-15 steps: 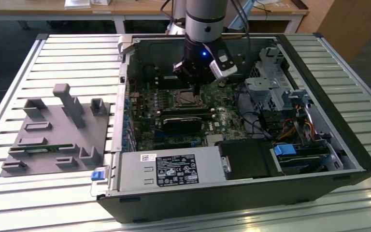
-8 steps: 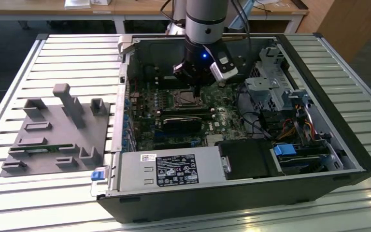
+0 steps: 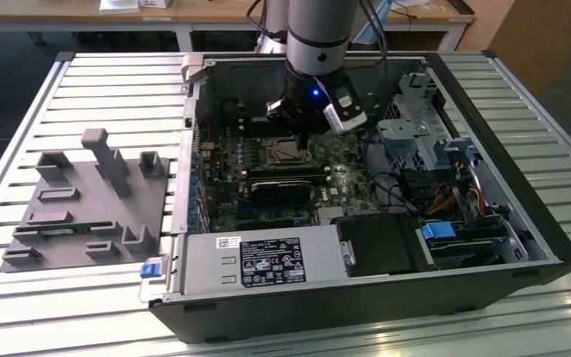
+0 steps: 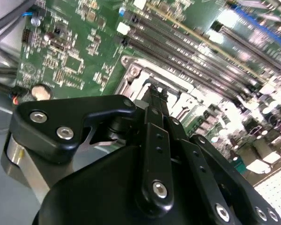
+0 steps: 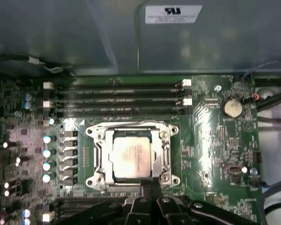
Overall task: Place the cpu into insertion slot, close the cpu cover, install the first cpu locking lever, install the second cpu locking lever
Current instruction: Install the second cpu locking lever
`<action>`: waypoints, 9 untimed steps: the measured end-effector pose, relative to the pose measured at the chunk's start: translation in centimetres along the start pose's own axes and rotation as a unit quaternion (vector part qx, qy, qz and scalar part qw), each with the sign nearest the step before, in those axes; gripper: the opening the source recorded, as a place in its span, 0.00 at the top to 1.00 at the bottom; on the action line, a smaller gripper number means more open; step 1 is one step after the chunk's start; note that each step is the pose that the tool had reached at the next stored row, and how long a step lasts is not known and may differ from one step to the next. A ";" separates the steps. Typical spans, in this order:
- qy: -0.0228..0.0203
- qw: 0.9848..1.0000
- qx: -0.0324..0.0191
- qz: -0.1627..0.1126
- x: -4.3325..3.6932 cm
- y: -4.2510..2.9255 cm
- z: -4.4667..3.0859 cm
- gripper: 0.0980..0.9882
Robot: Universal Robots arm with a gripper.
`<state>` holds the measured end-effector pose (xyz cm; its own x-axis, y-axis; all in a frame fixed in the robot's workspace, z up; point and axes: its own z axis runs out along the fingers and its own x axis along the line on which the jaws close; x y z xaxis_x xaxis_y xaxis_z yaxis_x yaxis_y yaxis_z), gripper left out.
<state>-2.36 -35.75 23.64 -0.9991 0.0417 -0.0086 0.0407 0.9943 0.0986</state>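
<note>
An open computer case (image 3: 365, 223) lies on its side on a slatted metal bench (image 3: 107, 82), filling the centre and right of the exterior view, with the arm (image 3: 317, 44) coming down from the top centre of that frame into the case. The pincer (image 3: 300, 136) hangs just above the green motherboard (image 3: 265, 186), at the right side of the insertion slot (image 3: 288, 151), which sits slightly above the middle of the frame. In the first wrist view the cpu (image 5: 131, 157) lies flat in the insertion slot (image 5: 165, 154) at the centre of the frame, its dull silver top showing through the cut-out of the cpu cover (image 5: 100, 157), whose frame lies down around the chip. The pincer (image 5: 149, 190) enters from the bottom centre of that frame, its two black fingers (image 5: 154, 187) pressed together with no gap to be seen and their tips at the near rim of the socket; whether they touch the metal cannot be told. In the second wrist view the pincer (image 4: 155, 93) points at a corner of the silver socket frame near the middle of the frame. Long black memory slots (image 5: 117, 99) run across the board just above the socket in the first wrist view. A grey fixture tray (image 3: 82, 201) rests on the bench at the left of the exterior view, close beside the case.
</note>
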 end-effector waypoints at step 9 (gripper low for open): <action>0.000 1.000 0.000 0.000 -0.04 -1.22 -0.01 0.99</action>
<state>-2.37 -36.96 23.53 -0.9991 0.0417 -0.0086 0.0407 0.9942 0.0991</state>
